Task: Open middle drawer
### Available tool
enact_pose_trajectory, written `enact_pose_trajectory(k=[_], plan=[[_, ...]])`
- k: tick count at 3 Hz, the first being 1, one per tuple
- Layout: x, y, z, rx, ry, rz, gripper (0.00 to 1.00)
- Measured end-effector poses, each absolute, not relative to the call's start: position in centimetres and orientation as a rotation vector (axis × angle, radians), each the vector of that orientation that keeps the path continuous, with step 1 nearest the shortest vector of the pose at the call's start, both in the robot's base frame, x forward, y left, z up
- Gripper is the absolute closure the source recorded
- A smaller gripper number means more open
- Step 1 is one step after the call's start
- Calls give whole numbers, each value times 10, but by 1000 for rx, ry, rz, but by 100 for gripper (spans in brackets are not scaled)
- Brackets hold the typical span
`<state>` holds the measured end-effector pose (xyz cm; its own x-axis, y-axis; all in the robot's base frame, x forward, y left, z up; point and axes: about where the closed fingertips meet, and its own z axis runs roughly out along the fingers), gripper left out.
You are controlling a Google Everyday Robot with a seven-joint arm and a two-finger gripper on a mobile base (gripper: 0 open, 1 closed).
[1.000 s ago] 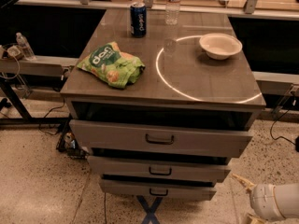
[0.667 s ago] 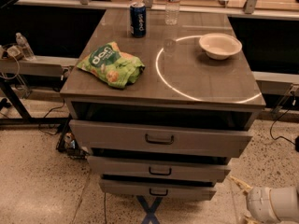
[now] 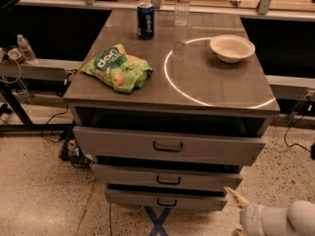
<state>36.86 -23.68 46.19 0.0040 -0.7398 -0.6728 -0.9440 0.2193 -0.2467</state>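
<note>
The grey cabinet has three stacked drawers. The middle drawer (image 3: 167, 177) has a flat mid-height front with a small dark loop handle (image 3: 168, 180) at its centre. It sits between the tall top drawer (image 3: 167, 145) and the thin bottom drawer (image 3: 166, 199). A dark gap shows above each front. My gripper (image 3: 236, 197) is low at the bottom right, just off the right end of the bottom drawer, pointing up and left. It is apart from the middle drawer's handle. Its white arm (image 3: 275, 220) trails off to the right.
On the cabinet top (image 3: 221, 82) lie a green snack bag (image 3: 117, 68), a blue can (image 3: 145, 20), a clear water bottle (image 3: 182, 4) and a white bowl (image 3: 232, 48). Cables and a bottle (image 3: 24, 48) sit at the left. A blue X mark (image 3: 157, 219) is on the speckled floor.
My gripper and arm have shifted a little left, closer to the cabinet's lower right corner. The drawers and the things on top have not moved.
</note>
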Motion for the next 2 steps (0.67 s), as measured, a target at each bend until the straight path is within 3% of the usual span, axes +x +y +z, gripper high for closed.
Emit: enact_pose_trajectory(k=[2], plan=[[425,-195,447,-1605,1658,270,0]])
